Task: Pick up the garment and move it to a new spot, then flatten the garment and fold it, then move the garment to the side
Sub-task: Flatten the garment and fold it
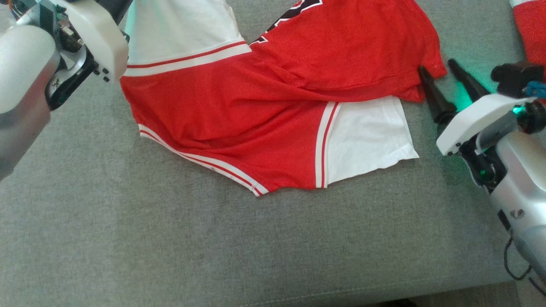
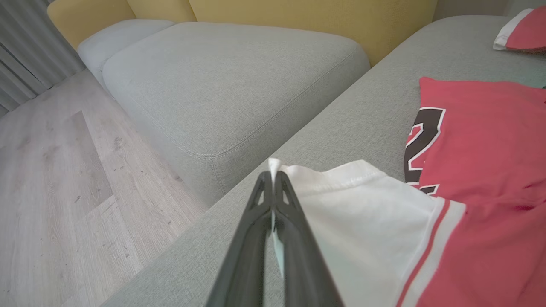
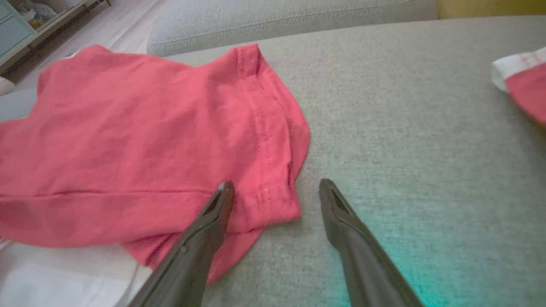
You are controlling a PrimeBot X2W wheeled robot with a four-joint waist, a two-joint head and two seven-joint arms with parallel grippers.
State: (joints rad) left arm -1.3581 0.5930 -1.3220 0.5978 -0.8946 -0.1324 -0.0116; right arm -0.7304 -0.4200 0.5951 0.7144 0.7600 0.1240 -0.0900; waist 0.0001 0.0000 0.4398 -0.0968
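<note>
A red jersey (image 1: 256,111) with white sleeves and white-red stripe trim lies crumpled on the grey sofa seat (image 1: 213,247). In the left wrist view my left gripper (image 2: 273,177) is shut on the edge of its white sleeve (image 2: 362,213), and black numerals (image 2: 420,145) show on the red body. My right gripper (image 1: 439,70) is open at the jersey's right corner. The right wrist view has my right gripper (image 3: 277,187) with one finger over the red hem (image 3: 264,170) and the other on bare cushion.
A second red and white garment (image 1: 531,30) lies at the far right of the seat. The left wrist view has another grey cushion (image 2: 222,81), a yellow backrest (image 2: 298,17) and wood floor (image 2: 55,192) off the seat's edge.
</note>
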